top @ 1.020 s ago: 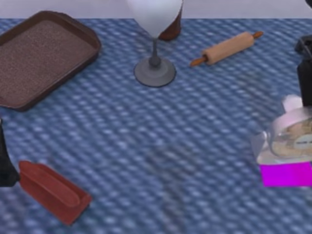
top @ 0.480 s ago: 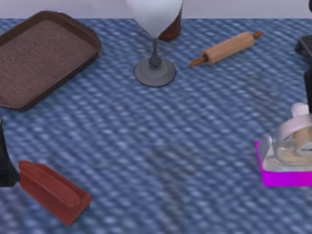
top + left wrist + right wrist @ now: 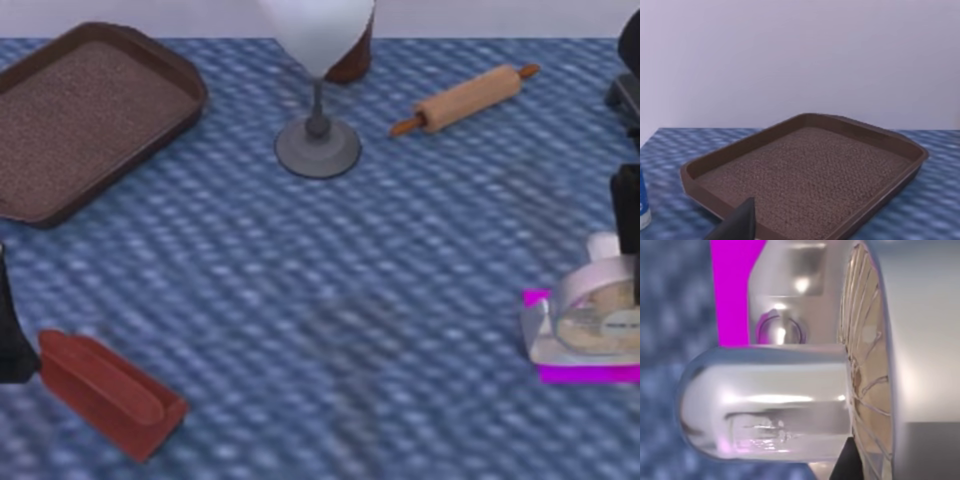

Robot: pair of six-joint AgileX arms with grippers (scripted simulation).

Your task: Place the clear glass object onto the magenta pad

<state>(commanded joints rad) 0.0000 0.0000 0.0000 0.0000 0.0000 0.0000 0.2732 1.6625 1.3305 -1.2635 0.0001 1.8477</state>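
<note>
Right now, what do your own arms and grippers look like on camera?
Little shows. The right arm is a plain black blocky link at the top view's right edge, above the clear glass object; a black finger edges into its wrist view. The left arm is a black shape at the left edge; its wrist view shows one dark grey wedge-shaped fingertip. No cables or markings are visible.

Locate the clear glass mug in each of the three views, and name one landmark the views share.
Top view: the clear glass mug sits at the right edge, on the magenta pad.
Left wrist view: not in it; only the brown tray shows.
Right wrist view: the mug fills the picture.
Shared landmark: the magenta pad, in the top and right wrist views.
</note>
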